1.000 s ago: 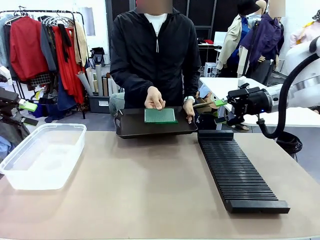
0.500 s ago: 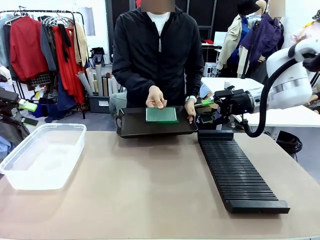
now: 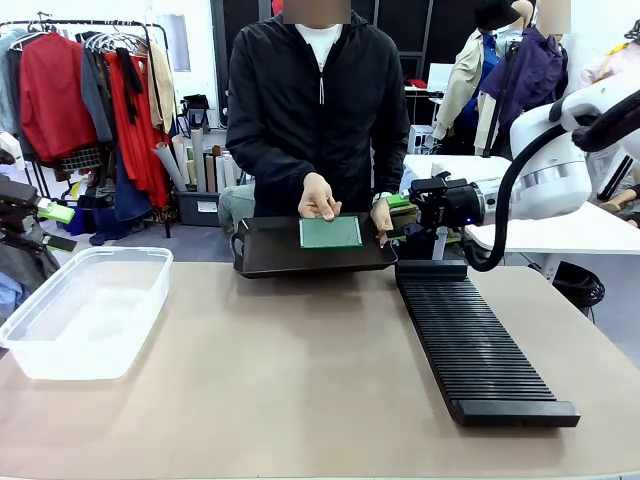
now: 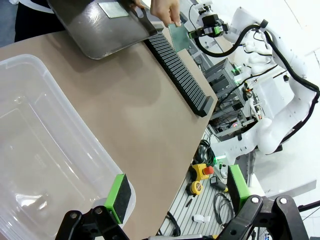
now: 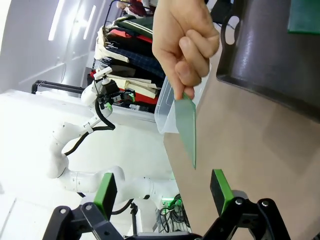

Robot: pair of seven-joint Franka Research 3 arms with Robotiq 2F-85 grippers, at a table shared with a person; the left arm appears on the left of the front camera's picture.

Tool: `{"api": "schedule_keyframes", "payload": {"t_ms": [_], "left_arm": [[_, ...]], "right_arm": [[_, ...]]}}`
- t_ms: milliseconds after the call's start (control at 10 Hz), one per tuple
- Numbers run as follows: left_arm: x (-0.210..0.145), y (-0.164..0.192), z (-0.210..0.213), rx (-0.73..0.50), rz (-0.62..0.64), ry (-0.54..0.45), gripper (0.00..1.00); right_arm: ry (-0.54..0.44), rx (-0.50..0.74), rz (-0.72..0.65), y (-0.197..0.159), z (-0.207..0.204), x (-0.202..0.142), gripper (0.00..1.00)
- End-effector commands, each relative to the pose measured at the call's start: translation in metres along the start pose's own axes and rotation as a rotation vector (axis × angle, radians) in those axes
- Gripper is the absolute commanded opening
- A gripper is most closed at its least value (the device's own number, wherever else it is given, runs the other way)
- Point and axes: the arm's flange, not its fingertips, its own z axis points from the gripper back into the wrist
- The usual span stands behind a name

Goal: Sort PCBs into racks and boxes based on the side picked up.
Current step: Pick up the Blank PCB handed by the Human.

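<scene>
Ahead of the right gripper (image 5: 163, 192), jaws spread, the PCB (image 5: 187, 125) looks thin, stiff, light; grip its near free end.

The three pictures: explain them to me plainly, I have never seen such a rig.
The front view looks across a table at a person. The other two come from cameras on each robot arm's wrist. On the table lie a clear tub and a black slotted rack; the person holds a dark tray carrying one green PCB. The person's hand offers a second PCB to the right gripper, open, not touching. The left gripper hangs open by the tub.
</scene>
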Motion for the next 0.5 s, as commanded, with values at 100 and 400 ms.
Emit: {"api": "schedule_keyframes", "payload": {"t_ms": [100, 400], "left_arm": [[0.000, -0.002, 0.001, -0.005, 0.009, -0.003, 1.00], [0.000, -0.002, 0.001, -0.005, 0.009, -0.003, 1.00]], "right_arm": [[0.033, 0.073, 0.045, -0.017, -0.022, 0.027, 1.00], [0.081, 0.096, 0.125, -0.024, -0.035, 0.038, 1.00]]}}
